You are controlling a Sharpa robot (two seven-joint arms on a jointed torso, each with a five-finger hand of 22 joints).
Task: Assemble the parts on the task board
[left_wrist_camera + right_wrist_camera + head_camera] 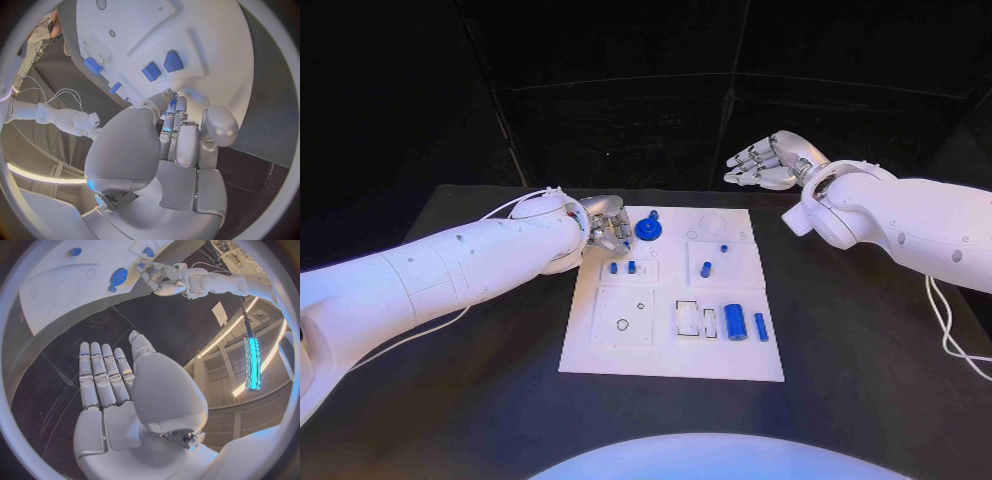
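Observation:
The white task board point(672, 345) lies in the middle of the table. A blue gear point(649, 231) sits at its far left corner. My left hand point(607, 226) is right beside the gear with its fingers curled in. In the left wrist view a sliver of blue shows at the fingertips point(170, 102), and I cannot tell whether they grip it. Small blue pegs point(622, 267) stand just nearer, another peg point(705, 268) stands mid-board, and two blue cylinders point(736, 322) lie near the right edge. My right hand point(769, 161) hangs open beyond the board's far right corner, holding nothing.
Black table point(862, 340) surrounds the board on all sides. White cables point(943, 320) trail along my left arm point(516, 203) and off my right arm. The right wrist view shows the gear point(117, 277) and my left hand point(164, 281) on the board point(56, 287).

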